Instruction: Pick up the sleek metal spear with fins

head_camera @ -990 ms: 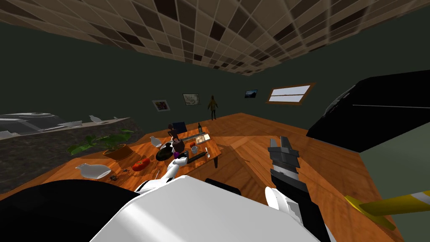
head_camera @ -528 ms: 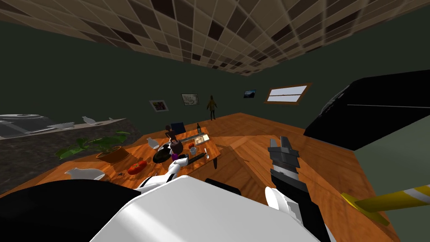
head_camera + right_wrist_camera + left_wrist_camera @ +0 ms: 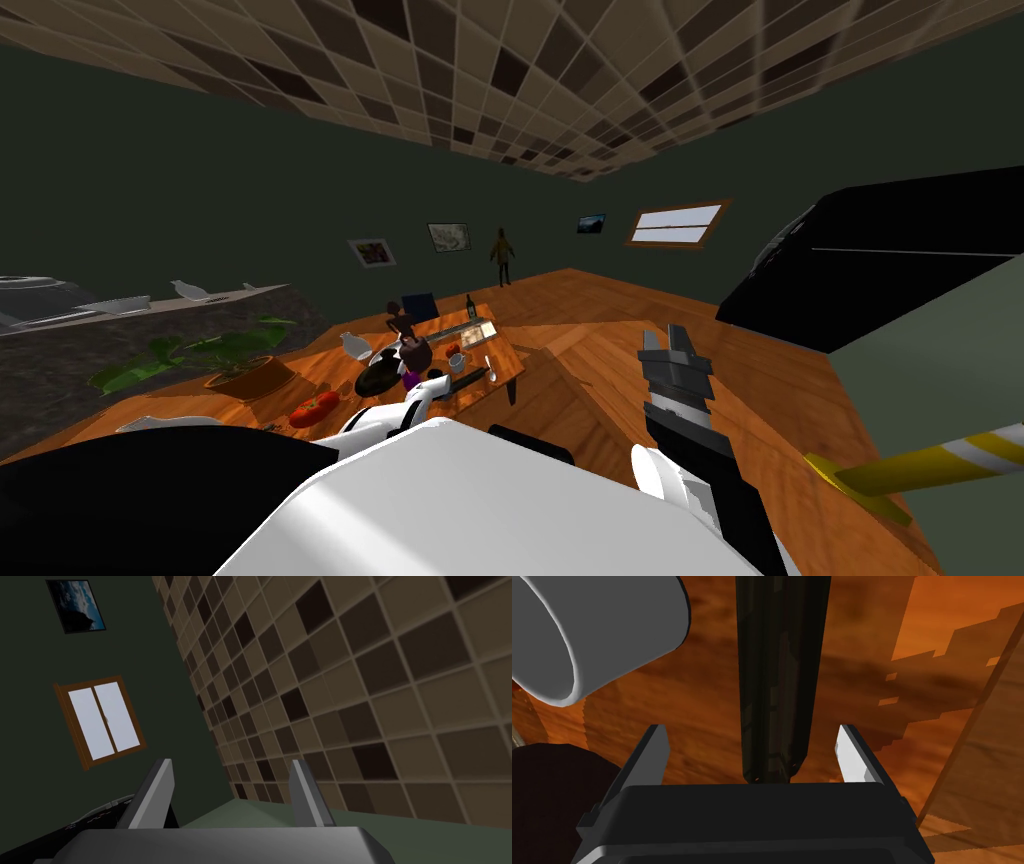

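Table of orange wood under dark spear; left claw wide astride it; right claw wide; walls dark green.

I'm watching the dark spear running off the frame's edge, its near end hiding behind the body of my left gripper. In the head view, a yellow bar is getting cropped at lower right.

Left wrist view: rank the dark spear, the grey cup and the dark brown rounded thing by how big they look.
1-2: grey cup and dark spear, about alike; both run off the frame and sit close, so unranked.
3: dark brown rounded thing, smallest, also cut off at the edge.
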